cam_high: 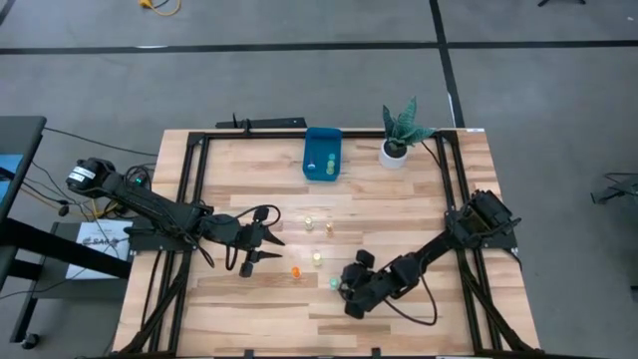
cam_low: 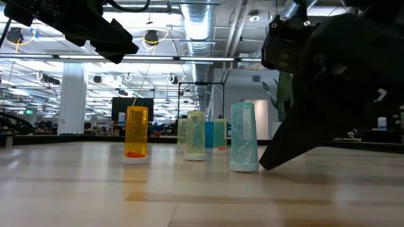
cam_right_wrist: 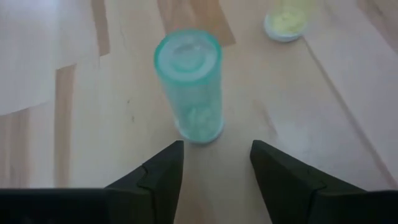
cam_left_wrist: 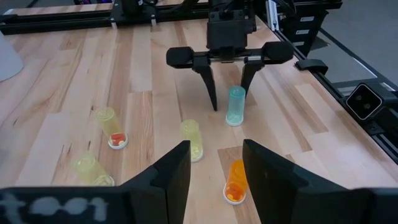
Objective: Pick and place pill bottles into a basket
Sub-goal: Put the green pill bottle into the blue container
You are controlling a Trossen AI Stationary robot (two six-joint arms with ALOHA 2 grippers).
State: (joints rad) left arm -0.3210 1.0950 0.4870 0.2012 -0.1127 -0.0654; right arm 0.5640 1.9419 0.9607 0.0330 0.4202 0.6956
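Beside right end effector [cam_left_wrist: 229, 93], fingers spread: green bottle [cam_left_wrist: 235, 106] upright; orange bottle [cam_left_wrist: 234, 182] near left end effector [cam_left_wrist: 214, 163], parted.

Likely lab, exposed ducts [cam_low: 199, 25], strip lights [cam_low: 158, 58]

One camera hangs high above, looking straight down on the whole tabletop [cam_high: 399, 214]. Another sits at tabletop height, facing level across the wood into the room behind, very near the bottles. Each wrist camera looks forward past its own fingers. All four share the green bottle [cam_high: 333, 282], seen closest from the right wrist [cam_right_wrist: 189, 84] and farther off from the left wrist [cam_left_wrist: 236, 106].
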